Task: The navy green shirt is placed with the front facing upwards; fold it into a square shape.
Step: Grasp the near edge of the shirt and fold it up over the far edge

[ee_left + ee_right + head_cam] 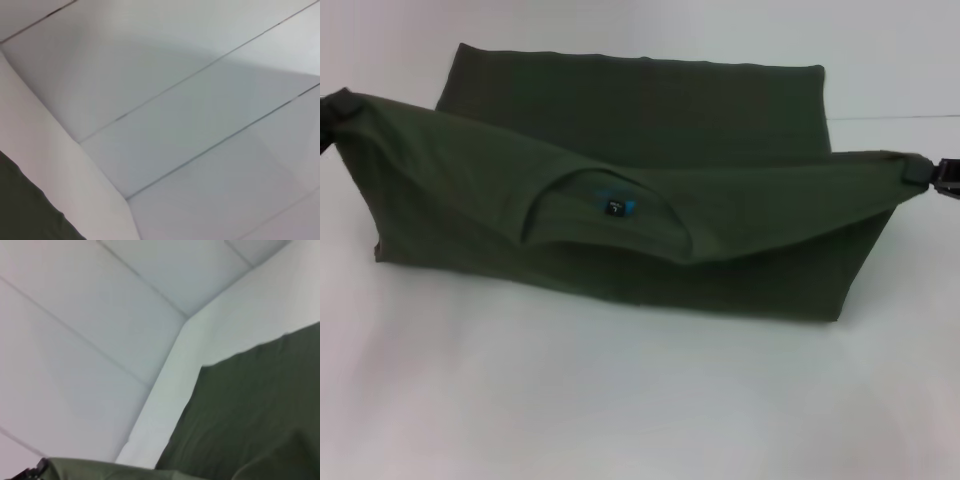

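The navy green shirt lies across the white table, its collar end lifted off the surface and stretched between both grippers. The ribbed neck opening with its small dark label with blue print faces me at the middle. My left gripper is shut on the shirt's left shoulder at the far left edge of the head view. My right gripper is shut on the right shoulder at the far right edge. The shirt's far part lies flat behind. The shirt also shows in the right wrist view and in a corner of the left wrist view.
The white table spreads in front of the shirt. A table edge and light panelled walls show in both wrist views.
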